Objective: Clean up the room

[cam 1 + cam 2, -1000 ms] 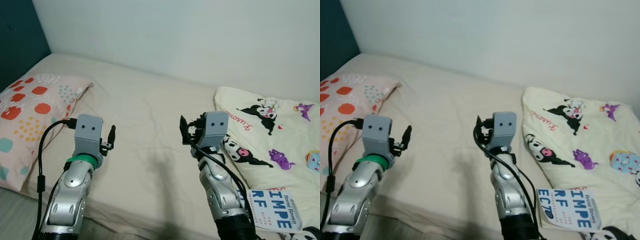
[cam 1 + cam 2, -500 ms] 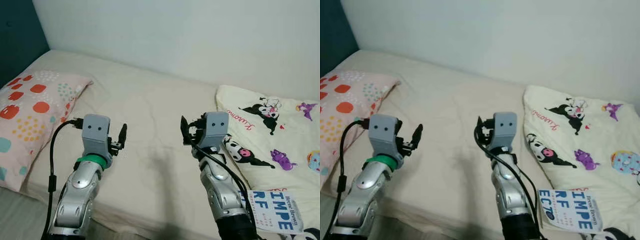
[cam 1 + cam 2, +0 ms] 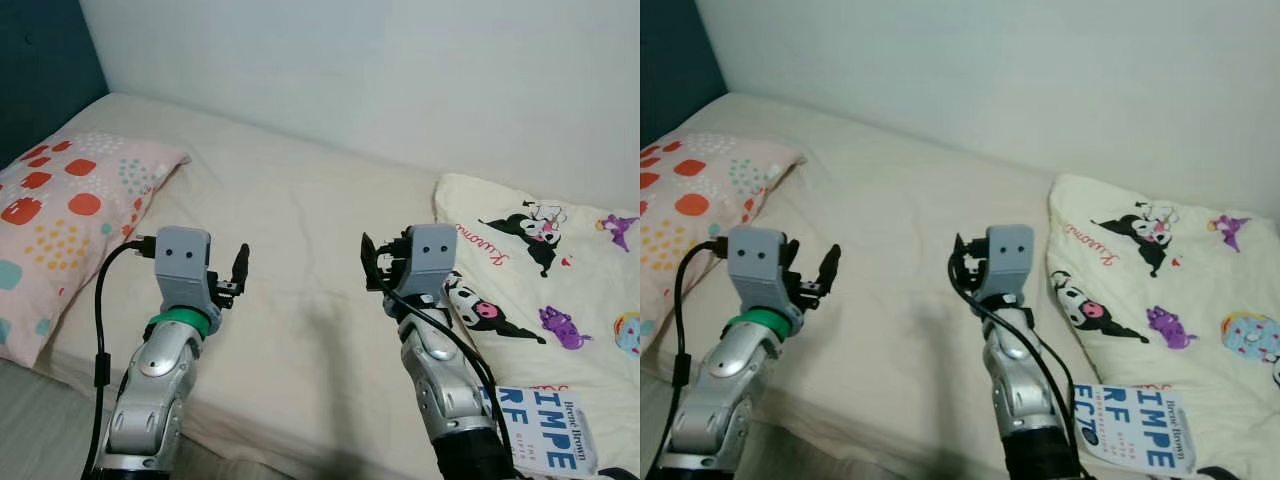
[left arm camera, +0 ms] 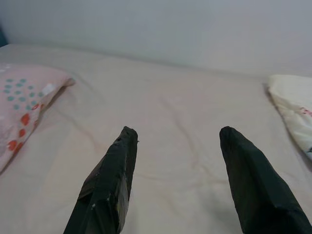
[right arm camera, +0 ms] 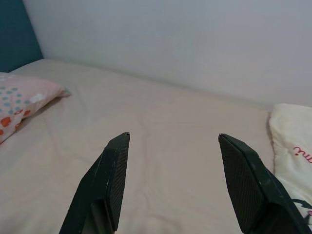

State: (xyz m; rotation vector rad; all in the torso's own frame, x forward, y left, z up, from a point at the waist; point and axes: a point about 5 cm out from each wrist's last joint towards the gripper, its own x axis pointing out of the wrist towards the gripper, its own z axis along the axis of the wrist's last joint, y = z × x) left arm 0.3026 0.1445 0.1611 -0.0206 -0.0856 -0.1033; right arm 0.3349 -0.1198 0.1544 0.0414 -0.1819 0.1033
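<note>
A bed with a cream sheet [image 3: 300, 230] lies before me. At its left end rests a pink pillow [image 3: 60, 215] with red, orange and teal spots. A cream blanket [image 3: 555, 290] printed with cartoon figures covers the right end, and a book with blue lettering [image 3: 545, 440] lies on its near part. My left gripper [image 3: 238, 275] hovers open over the sheet near the bed's front edge, empty. My right gripper [image 3: 372, 262] is held open above the middle of the sheet, just left of the blanket, with nothing between its fingers [image 5: 113, 168].
A pale wall [image 3: 400, 80] runs behind the bed. A dark teal headboard [image 3: 35, 80] stands at the far left. The bed's front edge [image 3: 260, 445] crosses below my arms.
The whole picture has shifted, so the camera moved. My left gripper moved a little to the right over the sheet, then slightly back to the left. The right arm has stayed in place.
</note>
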